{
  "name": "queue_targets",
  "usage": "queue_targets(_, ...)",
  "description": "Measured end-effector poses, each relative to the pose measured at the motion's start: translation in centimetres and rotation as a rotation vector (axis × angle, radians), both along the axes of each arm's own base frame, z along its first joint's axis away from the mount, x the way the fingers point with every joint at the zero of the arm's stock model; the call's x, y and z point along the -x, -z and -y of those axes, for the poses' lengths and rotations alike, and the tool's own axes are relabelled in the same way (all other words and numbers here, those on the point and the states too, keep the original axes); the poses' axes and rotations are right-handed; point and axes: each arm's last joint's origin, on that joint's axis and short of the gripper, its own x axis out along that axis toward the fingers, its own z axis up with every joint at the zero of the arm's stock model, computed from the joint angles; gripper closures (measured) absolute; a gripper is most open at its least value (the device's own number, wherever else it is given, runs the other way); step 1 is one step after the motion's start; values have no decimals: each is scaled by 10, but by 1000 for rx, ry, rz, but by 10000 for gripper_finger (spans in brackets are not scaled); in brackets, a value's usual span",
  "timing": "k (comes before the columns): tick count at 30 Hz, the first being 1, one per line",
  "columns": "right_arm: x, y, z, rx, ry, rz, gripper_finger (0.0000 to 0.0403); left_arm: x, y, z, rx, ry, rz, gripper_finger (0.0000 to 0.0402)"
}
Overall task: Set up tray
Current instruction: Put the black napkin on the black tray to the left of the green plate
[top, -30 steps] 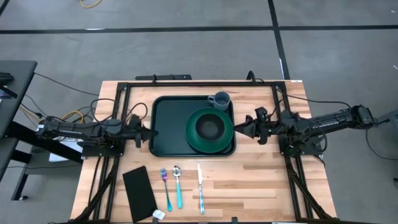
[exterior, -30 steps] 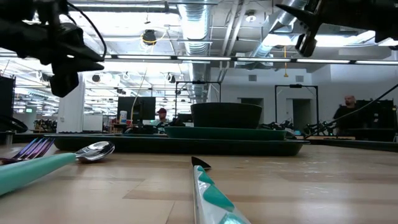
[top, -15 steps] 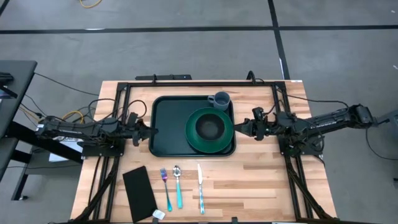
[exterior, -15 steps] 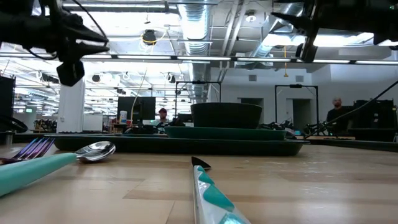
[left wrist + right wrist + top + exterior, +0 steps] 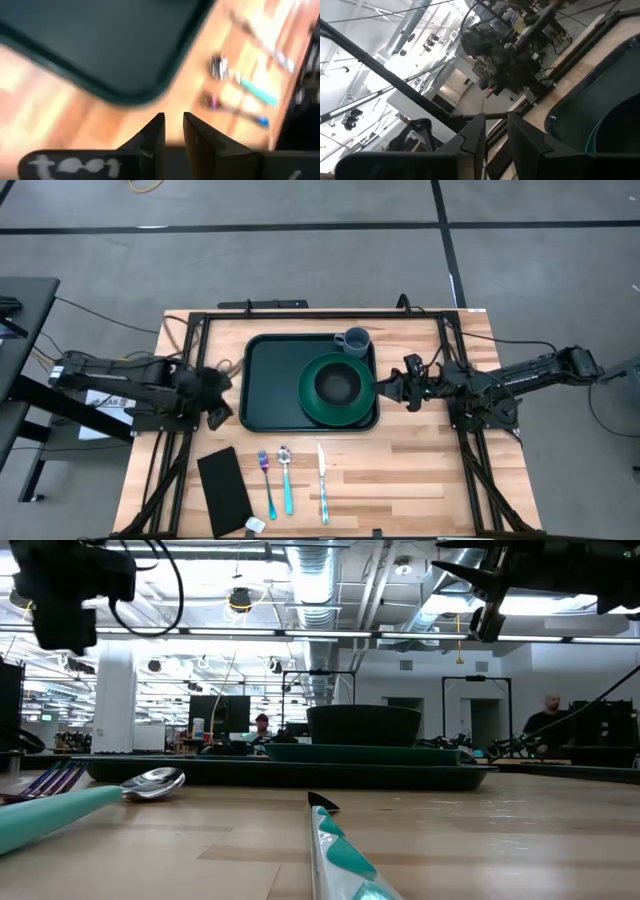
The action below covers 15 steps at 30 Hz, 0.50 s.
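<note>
The dark green tray [image 5: 275, 375] lies flat at the table's middle, and one rounded corner [image 5: 125, 85] shows in the left wrist view. A round green plate [image 5: 312, 408] with a dark bowl [image 5: 338, 384] sits on its right half, and a grey-blue cup [image 5: 354, 340] stands in its far right corner. My left gripper [image 5: 218, 416] hangs slightly open off the tray's near left corner, above the wood. My right gripper [image 5: 385, 388] is slightly open and raised just off the tray's right rim [image 5: 570, 107]. In the low view both grippers hang high over the table.
Near the table's front edge lie a black napkin [image 5: 224, 490], a fork [image 5: 266, 482], a spoon [image 5: 286, 478], a teal-handled knife [image 5: 322, 482] and a small packet [image 5: 255, 525]. Black frame rails [image 5: 190, 340] run along the table's left, right and far sides. People stand in the room behind.
My left gripper has pulled back from the tray's left rim and swung toward the table's near edge, now facing the cutlery. My right gripper has crept a little toward the tray's right rim. The tray and dishes have not moved.
</note>
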Motion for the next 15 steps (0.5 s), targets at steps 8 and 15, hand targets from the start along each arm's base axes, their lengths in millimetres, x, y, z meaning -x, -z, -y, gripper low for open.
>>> queue_targets(8,0,0,0,57,-2,0,329,-23,27,22,144,135,-312,345)
queue_targets(15,0,0,-2,71,-62,2,329,-37,53,55,175,233,-521,332)
